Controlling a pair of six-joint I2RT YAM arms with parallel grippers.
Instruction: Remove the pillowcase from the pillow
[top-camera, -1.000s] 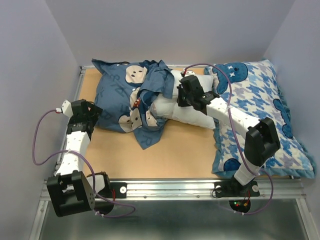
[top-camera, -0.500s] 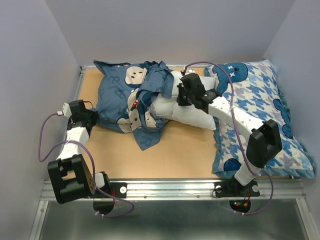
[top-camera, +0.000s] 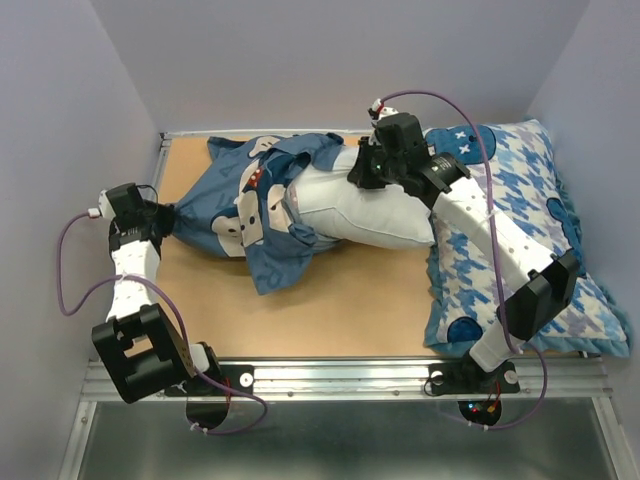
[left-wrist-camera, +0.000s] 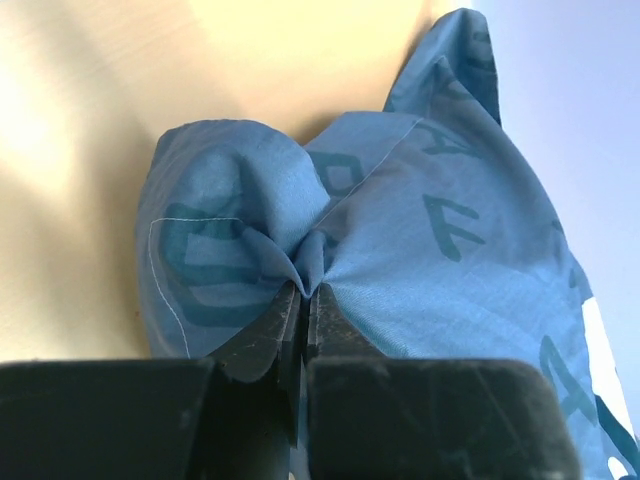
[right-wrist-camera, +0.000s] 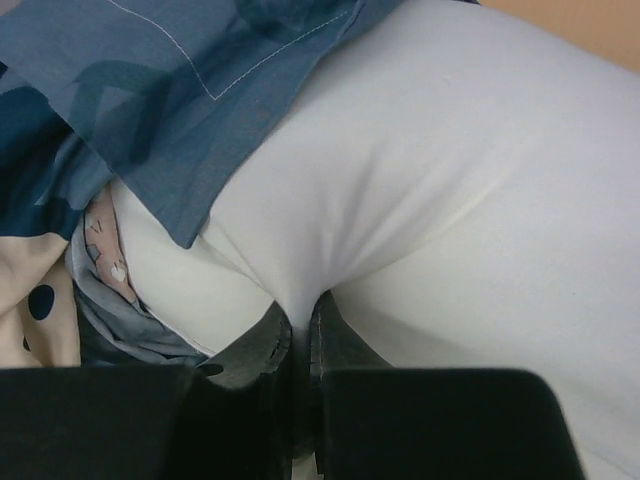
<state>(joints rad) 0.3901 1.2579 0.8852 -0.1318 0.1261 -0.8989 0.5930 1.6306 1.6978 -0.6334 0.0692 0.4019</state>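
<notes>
Step in hand: drawing case and pillow apart. The left claw (left-wrist-camera: 303, 300) is closed tight on a gathered corner of the pillowcase (top-camera: 232, 200) at the left of the overhead frame. The right claw (right-wrist-camera: 300, 322) is closed tight on a fold of the pillow (top-camera: 380, 215) at upper centre. The case lies over the left half of the bench (top-camera: 370, 290). The pillow's left end is inside the case and its right end is bare. To do this well, hold both pinches firm and pull the claws straight apart along the pillow's length. Keep the case low so its open hem slides rather than bunches. Regrip if the cloth looks likely to creep out of either pinch. Compared with a second ago, the left claw has travelled toward the left edge and drawn the case into a taut cone. The right claw has shifted toward the top of the frame, and more white pillow now shows.
</notes>
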